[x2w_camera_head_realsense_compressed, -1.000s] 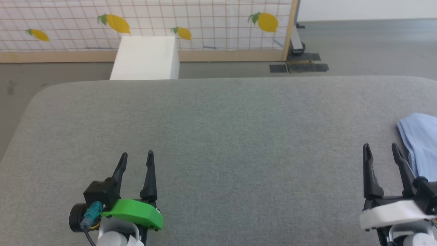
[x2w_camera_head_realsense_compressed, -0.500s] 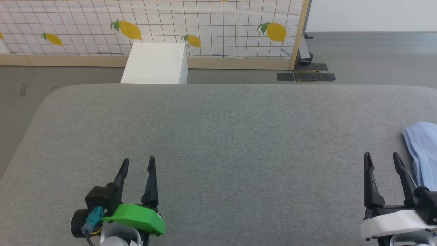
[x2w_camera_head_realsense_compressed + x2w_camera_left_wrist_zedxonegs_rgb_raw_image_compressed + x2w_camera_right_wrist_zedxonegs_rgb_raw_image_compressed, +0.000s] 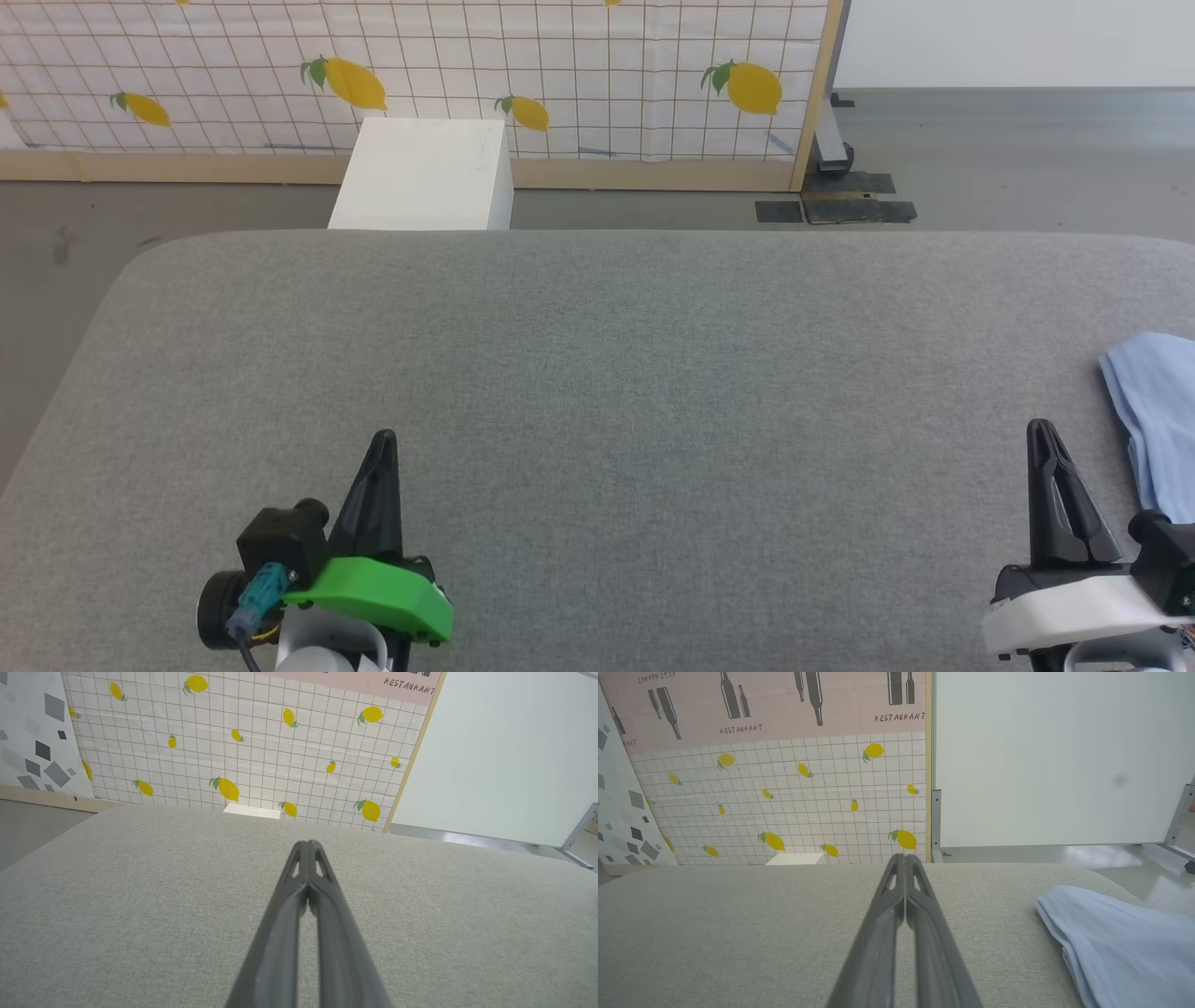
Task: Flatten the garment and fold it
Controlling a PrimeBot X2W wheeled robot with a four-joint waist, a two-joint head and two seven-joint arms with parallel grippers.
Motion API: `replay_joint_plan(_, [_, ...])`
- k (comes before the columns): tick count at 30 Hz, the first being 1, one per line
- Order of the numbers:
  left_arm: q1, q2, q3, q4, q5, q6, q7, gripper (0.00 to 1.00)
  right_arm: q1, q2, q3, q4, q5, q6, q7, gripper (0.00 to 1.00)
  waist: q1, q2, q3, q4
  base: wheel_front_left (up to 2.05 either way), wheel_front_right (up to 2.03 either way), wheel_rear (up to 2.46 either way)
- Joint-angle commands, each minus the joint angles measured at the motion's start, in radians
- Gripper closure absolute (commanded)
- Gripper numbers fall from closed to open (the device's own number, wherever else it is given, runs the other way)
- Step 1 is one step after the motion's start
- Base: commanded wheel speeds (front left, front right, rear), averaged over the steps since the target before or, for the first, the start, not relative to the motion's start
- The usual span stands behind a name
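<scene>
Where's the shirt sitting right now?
The garment lies on the grey surface at the head view's far right edge, just right of the right gripper; the right wrist view has it lower right.

Open tabletop (image 3: pixel 597 373) stretches ahead of the left claw (image 3: pixel 384 441); the garment (image 3: pixel 1158 411) flanks the right claw (image 3: pixel 1041 429).
</scene>
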Motion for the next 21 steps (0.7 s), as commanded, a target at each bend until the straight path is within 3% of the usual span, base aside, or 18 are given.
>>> replay_joint_plan(1, [0.002, 0.0, 0.003, -0.005, 0.008, 0.002, 0.005, 1.0, -0.003, 0.0, 0.004, 0.0, -0.004, 0.0, 0.006, 1.0, 0.0001, 0.0, 0.0, 0.0, 0.0, 0.0, 0.0])
replay_joint_plan(21, [0.009, -0.001, 0.014, -0.035, 0.045, 0.01, 0.045, 1.0, -0.014, 0.001, 0.027, -0.002, -0.021, 0.0, 0.041, 1.0, 0.0001, 0.0, 0.001, -0.006, 0.0, 0.0, 0.0])
